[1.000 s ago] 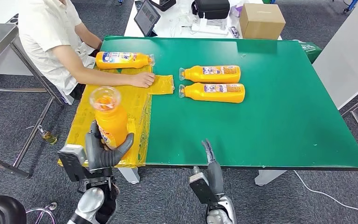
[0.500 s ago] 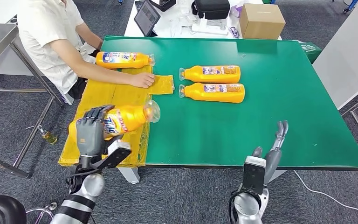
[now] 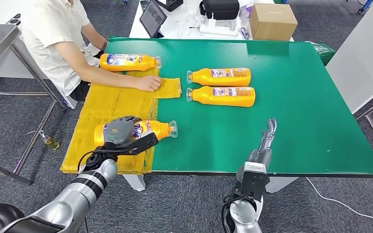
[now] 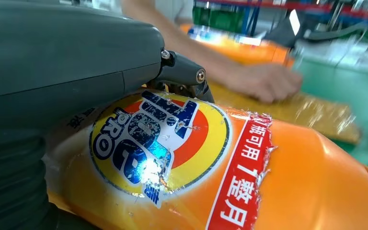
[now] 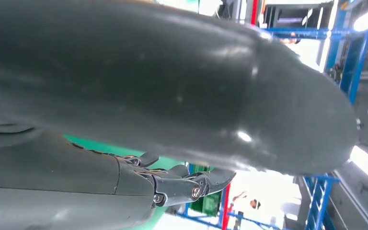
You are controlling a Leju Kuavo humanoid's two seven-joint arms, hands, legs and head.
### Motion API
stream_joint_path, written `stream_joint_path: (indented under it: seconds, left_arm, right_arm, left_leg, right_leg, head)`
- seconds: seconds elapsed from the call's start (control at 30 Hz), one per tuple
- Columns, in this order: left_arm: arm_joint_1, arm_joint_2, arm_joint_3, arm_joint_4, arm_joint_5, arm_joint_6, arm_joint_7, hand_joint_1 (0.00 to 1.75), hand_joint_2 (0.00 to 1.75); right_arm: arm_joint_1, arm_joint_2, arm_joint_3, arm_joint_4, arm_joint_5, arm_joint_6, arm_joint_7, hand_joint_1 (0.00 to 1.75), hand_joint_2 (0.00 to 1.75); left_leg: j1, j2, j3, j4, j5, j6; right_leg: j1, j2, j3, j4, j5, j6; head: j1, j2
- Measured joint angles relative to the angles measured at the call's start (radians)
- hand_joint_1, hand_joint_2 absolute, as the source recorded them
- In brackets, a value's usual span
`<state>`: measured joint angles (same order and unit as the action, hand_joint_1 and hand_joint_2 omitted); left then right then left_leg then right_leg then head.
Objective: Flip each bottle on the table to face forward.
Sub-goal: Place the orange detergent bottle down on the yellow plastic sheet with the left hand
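An orange bottle (image 3: 150,129) lies on its side at the near left of the green table (image 3: 291,116), cap toward the right. My left hand (image 3: 121,133) grips it around the label end. Close up, that bottle (image 4: 249,177) has its round blue and yellow label facing the left wrist camera, and my left hand (image 4: 67,72) is closed over it. Two more orange bottles (image 3: 221,76) (image 3: 222,96) lie side by side in the middle, caps to the left. Another bottle (image 3: 128,62) lies at the far left. My right hand (image 3: 267,138) is raised at the near edge, fingers straight, holding nothing.
A seated person rests a hand (image 3: 148,83) on the yellow sheet (image 3: 107,104) covering the table's left side. A cardboard box (image 3: 272,21), a tablet (image 3: 153,18) and a dark case (image 3: 221,8) stand on the white table behind.
My left hand has tipped the bottle from upright to lying flat and lowered it onto the table, cap to the right. My right hand swung right and rose, then came back a little left.
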<state>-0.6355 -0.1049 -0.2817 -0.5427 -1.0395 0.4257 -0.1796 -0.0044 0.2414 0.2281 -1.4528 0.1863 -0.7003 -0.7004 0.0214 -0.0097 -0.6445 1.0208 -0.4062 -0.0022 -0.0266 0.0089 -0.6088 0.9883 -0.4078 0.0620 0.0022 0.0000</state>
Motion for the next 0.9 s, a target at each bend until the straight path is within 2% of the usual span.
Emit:
stream_joint_path:
  seconds: [0.03,0.07,0.17,0.2,0.6,0.63,0.73,0.77,0.83,0.9]
  left_arm:
    - [-0.009,0.001,0.000,0.021,0.002,-0.006,0.003,1.58,1.75]
    - [-0.017,0.001,-0.001,0.040,0.002,-0.009,0.007,1.47,1.75]
    - [-0.035,0.003,-0.007,0.084,-0.011,-0.015,0.019,0.91,1.75]
    - [-0.041,0.004,-0.010,0.096,-0.018,-0.019,0.024,0.81,1.75]
    - [-0.081,0.004,-0.032,0.163,-0.032,-0.037,0.049,0.79,1.75]
    - [-0.082,0.004,-0.033,0.164,-0.032,-0.037,0.049,0.69,1.75]
    - [-0.084,0.004,-0.033,0.169,-0.034,-0.040,0.051,0.22,1.75]
    - [-0.085,0.004,-0.034,0.171,-0.037,-0.049,0.054,0.12,1.75]
    - [-0.090,0.004,-0.038,0.176,-0.046,-0.085,0.065,0.00,1.75]
    - [-0.098,0.004,-0.040,0.181,-0.050,-0.138,0.070,0.00,1.75]
  right_arm:
    - [-0.002,-0.002,0.008,0.007,-0.005,0.000,0.000,0.00,0.00]
    - [-0.004,-0.004,0.015,0.013,-0.010,0.000,0.000,0.00,0.00]
    - [-0.007,-0.008,0.028,0.033,-0.020,0.000,0.000,0.00,0.00]
    - [-0.009,-0.009,0.031,0.039,-0.023,0.000,0.000,0.00,0.00]
    - [-0.015,-0.016,0.038,0.084,-0.026,0.000,0.000,0.00,0.00]
    - [-0.016,-0.016,0.038,0.085,-0.026,0.000,0.000,0.00,0.00]
    - [-0.018,-0.017,0.038,0.089,-0.026,0.000,0.000,0.00,0.00]
    - [-0.019,-0.017,0.038,0.091,-0.026,0.000,0.000,0.00,0.00]
    - [-0.023,-0.018,0.038,0.096,-0.026,0.000,0.000,0.00,0.00]
    - [-0.027,-0.020,0.038,0.101,-0.026,0.000,0.000,0.00,0.00]
  left_leg:
    - [0.000,0.000,0.000,0.000,0.000,0.000]
    - [0.000,0.000,0.000,0.000,0.000,0.000]
    - [0.000,0.000,0.000,0.000,0.000,0.000]
    - [0.000,0.000,0.000,0.000,0.000,0.000]
    - [0.000,0.000,0.001,0.000,0.000,0.000]
    - [0.000,0.000,0.001,0.000,0.000,0.000]
    - [0.000,0.000,0.001,0.000,0.000,0.000]
    - [0.000,0.000,0.002,0.000,0.000,0.000]
    - [0.000,0.000,0.002,0.000,0.000,0.000]
    - [0.000,-0.001,0.004,0.000,0.000,0.000]
  right_leg:
    - [0.000,0.000,0.000,0.000,0.000,0.000]
    - [0.000,0.000,0.000,0.000,0.000,0.000]
    - [0.000,0.000,0.000,0.000,0.000,0.000]
    - [0.000,0.000,0.000,0.000,0.000,0.000]
    - [0.000,0.000,0.002,0.000,0.000,0.000]
    - [0.000,0.000,0.002,0.000,0.000,0.000]
    - [0.000,0.000,0.002,0.000,0.000,0.000]
    - [0.000,0.000,0.002,0.000,0.000,0.000]
    - [0.000,0.000,0.003,0.000,0.000,0.000]
    - [0.000,0.000,0.005,0.000,0.000,0.000]
  head:
    - [0.000,0.000]
    - [0.000,0.000]
    - [0.000,0.000]
    - [0.000,0.000]
    - [0.000,0.000]
    - [0.000,0.000]
    - [0.000,0.000]
    - [0.000,0.000]
    - [0.000,0.000]
    - [0.000,0.000]
